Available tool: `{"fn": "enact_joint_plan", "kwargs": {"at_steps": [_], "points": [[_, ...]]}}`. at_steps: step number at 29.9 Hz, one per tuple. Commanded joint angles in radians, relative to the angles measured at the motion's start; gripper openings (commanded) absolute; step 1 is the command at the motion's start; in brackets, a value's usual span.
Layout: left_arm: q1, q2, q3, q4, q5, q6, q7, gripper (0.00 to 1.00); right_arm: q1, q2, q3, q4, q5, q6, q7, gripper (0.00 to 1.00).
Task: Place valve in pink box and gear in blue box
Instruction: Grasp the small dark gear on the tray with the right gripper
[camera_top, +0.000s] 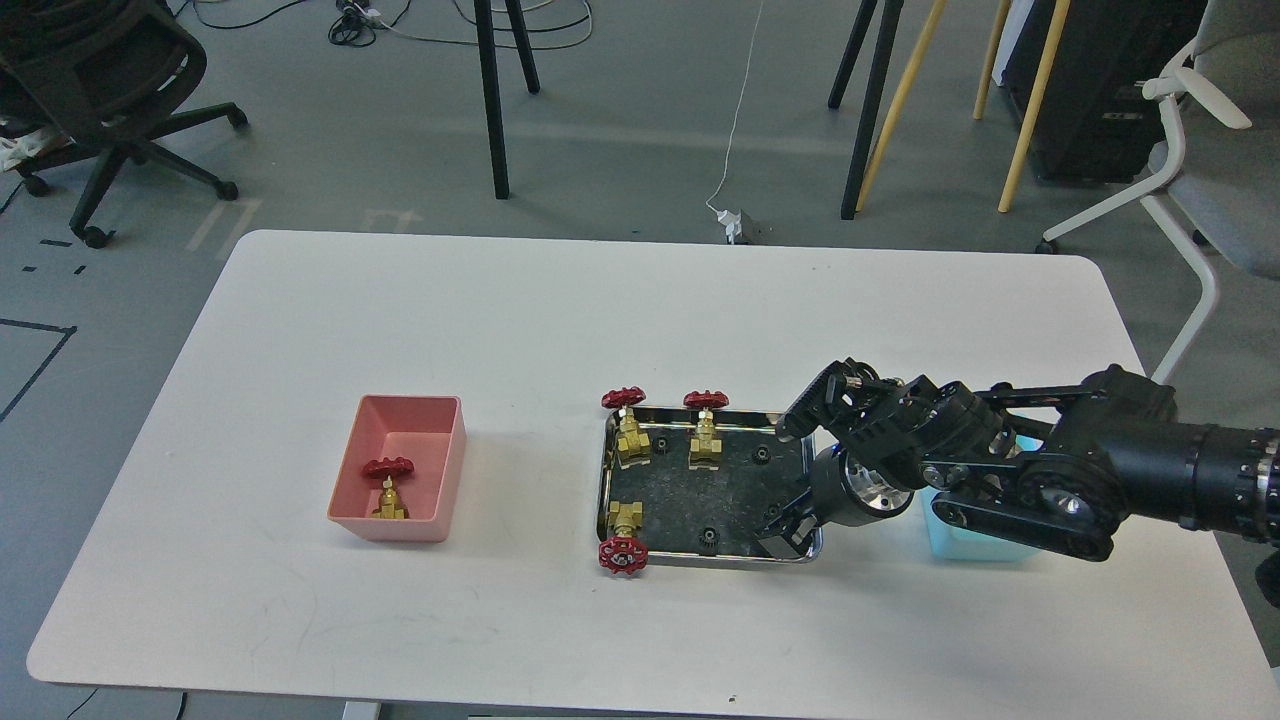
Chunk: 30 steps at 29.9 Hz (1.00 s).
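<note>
Four valves are in sight from my head camera: one (388, 487) stands inside the pink box (440, 470), which sits at about nine o'clock from the steel tray (604, 470), well apart from it on the white table (560, 310). The other three are at the tray: two stand upright along its far rim, one (627, 425) at the eleven o'clock corner and one (706, 430) just beside it toward twelve, and the third (622, 535) lies at the seven o'clock corner with its red handwheel hanging over the near rim. Small black gears show on the tray's dark floor, one (762, 454) near one o'clock, one (708, 540) near six, and another (661, 442) between the two upright valves. My right gripper (795, 470) comes in from three o'clock and hangs over the tray's right end with its fingers spread wide, one finger (815, 395) up by the far rim and the other down at the near corner; I cannot tell whether either touches anything. The blue box (950, 535) sits just beside the tray at three o'clock, mostly hidden under my right arm. My left arm is out of the picture.
</note>
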Motion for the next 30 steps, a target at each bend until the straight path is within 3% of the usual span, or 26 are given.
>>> {"fn": "enact_joint_plan", "kwargs": {"at_steps": [1, 14, 23, 30], "points": [[0.000, 0.003, 0.000, 0.001, 0.000, 0.000, 0.000, 0.92, -0.001, 0.025, -0.001, -0.028, 0.001, 0.000, 0.000, 0.73], [-0.017, 0.006, 0.000, 0.034, -0.002, -0.008, 0.000, 0.92, 0.002, 0.049, -0.005, -0.034, 0.001, 0.000, -0.012, 0.55], [-0.020, 0.005, 0.002, 0.036, -0.002, -0.006, 0.000, 0.92, 0.002, 0.049, -0.005, -0.031, 0.002, 0.000, -0.029, 0.35], [-0.020, 0.006, 0.002, 0.036, -0.002, -0.003, 0.000, 0.92, 0.004, 0.048, -0.026, -0.030, 0.005, 0.000, -0.035, 0.33]]}}
